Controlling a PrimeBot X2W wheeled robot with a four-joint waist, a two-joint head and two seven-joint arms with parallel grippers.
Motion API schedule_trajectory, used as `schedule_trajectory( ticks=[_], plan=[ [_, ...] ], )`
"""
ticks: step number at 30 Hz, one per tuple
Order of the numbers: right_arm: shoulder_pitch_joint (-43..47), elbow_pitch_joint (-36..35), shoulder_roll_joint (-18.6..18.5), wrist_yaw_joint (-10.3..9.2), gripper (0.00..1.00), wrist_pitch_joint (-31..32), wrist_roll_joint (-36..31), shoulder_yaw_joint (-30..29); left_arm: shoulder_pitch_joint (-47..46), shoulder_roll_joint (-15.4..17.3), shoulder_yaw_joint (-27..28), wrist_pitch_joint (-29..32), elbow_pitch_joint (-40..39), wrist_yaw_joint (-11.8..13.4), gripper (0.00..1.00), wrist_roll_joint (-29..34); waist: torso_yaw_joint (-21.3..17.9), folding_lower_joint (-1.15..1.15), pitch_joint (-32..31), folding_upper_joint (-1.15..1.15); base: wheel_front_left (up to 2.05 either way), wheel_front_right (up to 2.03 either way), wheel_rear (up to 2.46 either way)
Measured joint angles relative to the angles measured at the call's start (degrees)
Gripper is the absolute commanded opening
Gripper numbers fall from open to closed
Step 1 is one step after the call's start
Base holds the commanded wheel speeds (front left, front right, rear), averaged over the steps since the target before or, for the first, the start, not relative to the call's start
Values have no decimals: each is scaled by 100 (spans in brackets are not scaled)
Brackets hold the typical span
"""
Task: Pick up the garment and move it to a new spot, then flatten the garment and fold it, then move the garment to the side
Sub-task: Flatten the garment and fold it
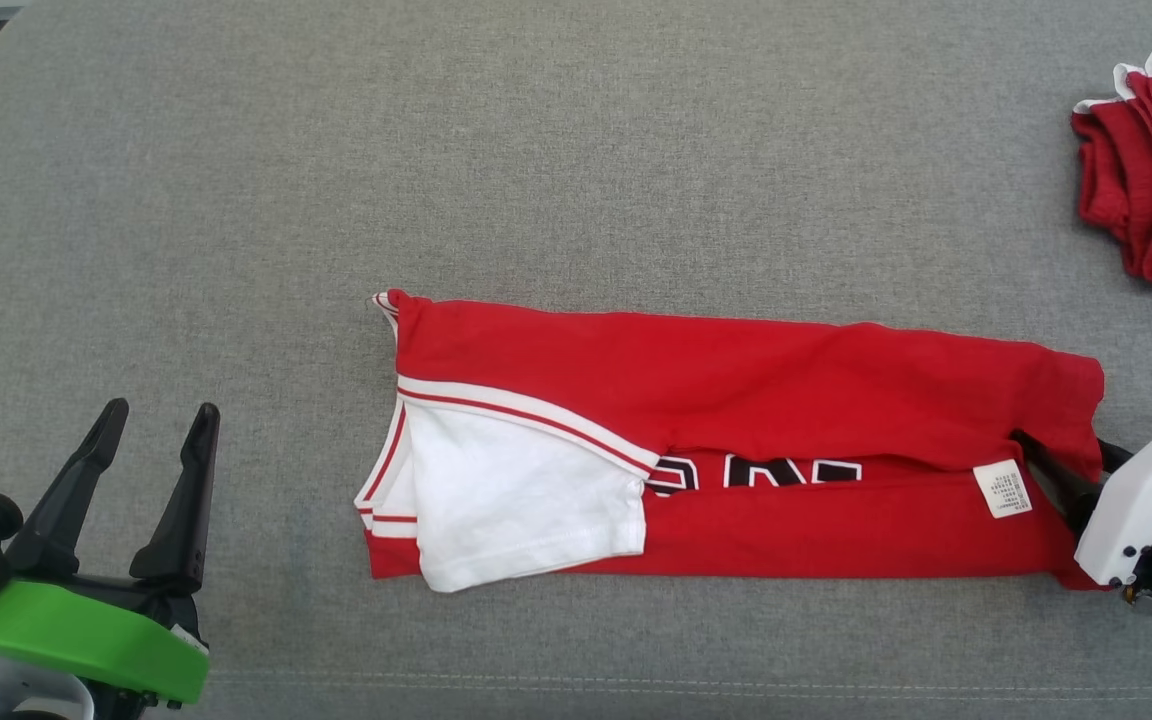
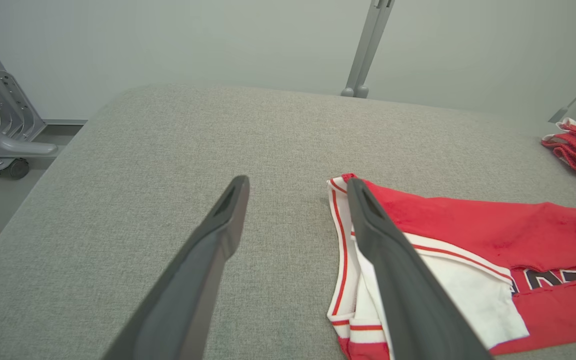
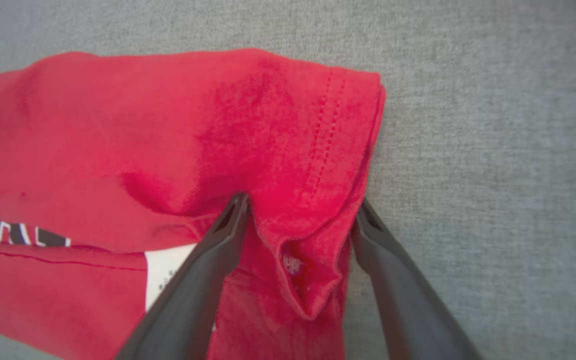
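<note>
The garment (image 1: 736,440) is lying left-to-right; the right gripper (image 3: 300,200), fingers parted, is straddling its right end; the left gripper (image 1: 162,408), likewise parted, is hovering well apart

Garment (image 1: 736,370): bright red. One sleeve (image 1: 516,500) is plain white. The trim (image 1: 526,405) is white with thin red stripes. Lettering (image 1: 766,470) black, outlined white. Label (image 1: 1002,489) white with small dark print.
Desk (image 1: 536,150): mottled grey fabric.
Pile of cloth (image 1: 1151,170): darker red, white edging.
Left end effector (image 1: 161,410): black fingers (image 1: 181,500), bright green band (image 1: 76,635).
</note>
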Motion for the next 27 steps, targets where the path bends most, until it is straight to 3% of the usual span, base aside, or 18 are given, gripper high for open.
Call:
schedule_trajectory(
  ticks=[1,3,4,15,22,27],
  plan=[
    [-9,15,26,2,44,30,46,-3,1,0,-4,-23,5,-1,100,0,0,0,-1,0,0,0,0],
    [-32,54,64,43,30,69,171,-42,3,0,-9,-23,12,-1,100,0,0,0,-1,0,0,0,0],
    [-49,77,86,52,0,94,218,-53,4,-1,-15,-24,21,-1,100,-2,-1,0,-2,0,0,0,0],
    [-171,165,129,200,0,198,492,-246,10,-22,1,-48,51,-2,100,-53,-69,0,-7,0,0,0,0],
    [-199,242,-216,171,0,346,687,-601,30,-32,110,-47,55,-2,100,-170,-158,0,-17,0,0,0,0],
    [-186,342,-725,-52,0,495,764,-965,65,-52,127,-46,15,-3,100,-216,-244,0,23,0,0,0,0]
  ],
)
